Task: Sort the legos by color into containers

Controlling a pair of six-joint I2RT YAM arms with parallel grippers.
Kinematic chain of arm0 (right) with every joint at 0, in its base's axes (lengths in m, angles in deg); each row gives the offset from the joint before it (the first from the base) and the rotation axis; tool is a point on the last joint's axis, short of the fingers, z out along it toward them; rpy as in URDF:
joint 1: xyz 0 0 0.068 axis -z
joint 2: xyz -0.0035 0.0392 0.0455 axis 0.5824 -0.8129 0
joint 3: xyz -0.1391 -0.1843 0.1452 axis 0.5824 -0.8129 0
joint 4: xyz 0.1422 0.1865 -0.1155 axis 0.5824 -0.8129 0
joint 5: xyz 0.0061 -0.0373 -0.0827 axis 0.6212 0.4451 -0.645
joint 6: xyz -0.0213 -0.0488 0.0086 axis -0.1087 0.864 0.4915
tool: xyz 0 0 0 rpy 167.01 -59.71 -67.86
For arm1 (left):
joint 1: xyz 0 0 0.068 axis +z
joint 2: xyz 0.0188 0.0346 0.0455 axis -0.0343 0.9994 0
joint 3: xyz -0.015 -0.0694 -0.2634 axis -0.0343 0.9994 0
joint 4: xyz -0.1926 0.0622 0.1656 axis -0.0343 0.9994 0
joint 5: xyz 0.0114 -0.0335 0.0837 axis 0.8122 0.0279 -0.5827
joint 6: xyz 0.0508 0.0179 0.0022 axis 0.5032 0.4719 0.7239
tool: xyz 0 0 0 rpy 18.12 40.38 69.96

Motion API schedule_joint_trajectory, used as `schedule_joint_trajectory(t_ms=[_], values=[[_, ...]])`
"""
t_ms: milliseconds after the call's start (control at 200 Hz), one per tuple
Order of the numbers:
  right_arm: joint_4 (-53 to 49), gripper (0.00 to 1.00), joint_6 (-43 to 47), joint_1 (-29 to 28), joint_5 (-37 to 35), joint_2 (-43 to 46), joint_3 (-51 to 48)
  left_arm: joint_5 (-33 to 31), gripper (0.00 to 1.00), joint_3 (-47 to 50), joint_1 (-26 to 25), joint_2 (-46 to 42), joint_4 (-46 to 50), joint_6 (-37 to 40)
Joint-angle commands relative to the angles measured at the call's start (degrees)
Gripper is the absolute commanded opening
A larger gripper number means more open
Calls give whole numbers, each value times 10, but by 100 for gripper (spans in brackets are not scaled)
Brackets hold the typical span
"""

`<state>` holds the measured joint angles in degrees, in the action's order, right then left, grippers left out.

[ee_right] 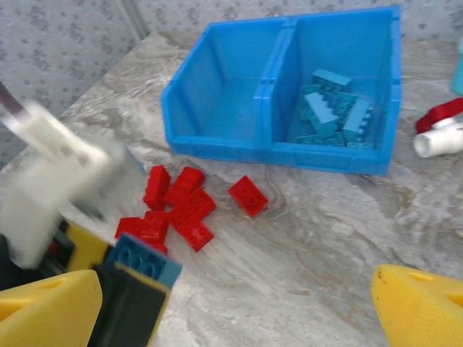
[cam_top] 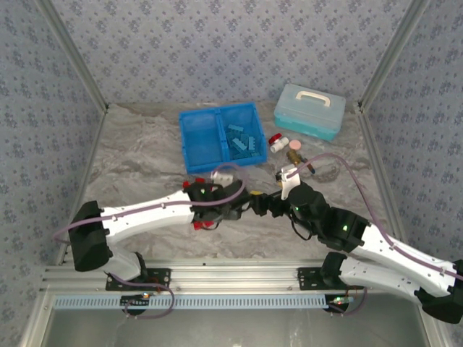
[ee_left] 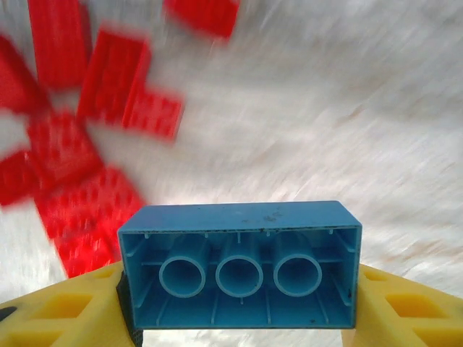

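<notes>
Between the jaws of the left gripper (ee_left: 239, 322) a blue lego (ee_left: 239, 264) sits clamped; red legos (ee_left: 87, 144) lie beyond. The right gripper (ee_right: 235, 311) gapes wide.

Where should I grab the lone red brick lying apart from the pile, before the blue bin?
I'd grip the lone red brick across its two long sides, straight down from above. It lies flat and skewed on the table, bare surface all round, so align to its slant.
</notes>
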<state>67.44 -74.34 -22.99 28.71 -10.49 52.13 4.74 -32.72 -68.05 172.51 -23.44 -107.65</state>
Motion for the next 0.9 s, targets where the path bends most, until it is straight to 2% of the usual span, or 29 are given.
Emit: schedule_joint_trajectory(t_ms=[0,95,225,385,540,675,894], values=[[-14,98,-10,2,-12,11,10,-56,46,-80,46,47,-5,152],[-20,98,-14,2,-12,16,11,-45,44,-158,87,100,-47,239],[-31,98,-19,1,-14,31,16,22,42,-258,137,189,-100,377],[-40,98,-22,1,-20,54,19,38,42,-424,189,325,-50,480],[-59,98,-22,1,-18,63,28,58,50,-551,221,433,-19,569],[-73,98,-23,0,-19,71,36,90,54,-667,247,519,51,599],[-72,98,-27,0,-18,77,38,107,66,-670,254,527,25,614]])
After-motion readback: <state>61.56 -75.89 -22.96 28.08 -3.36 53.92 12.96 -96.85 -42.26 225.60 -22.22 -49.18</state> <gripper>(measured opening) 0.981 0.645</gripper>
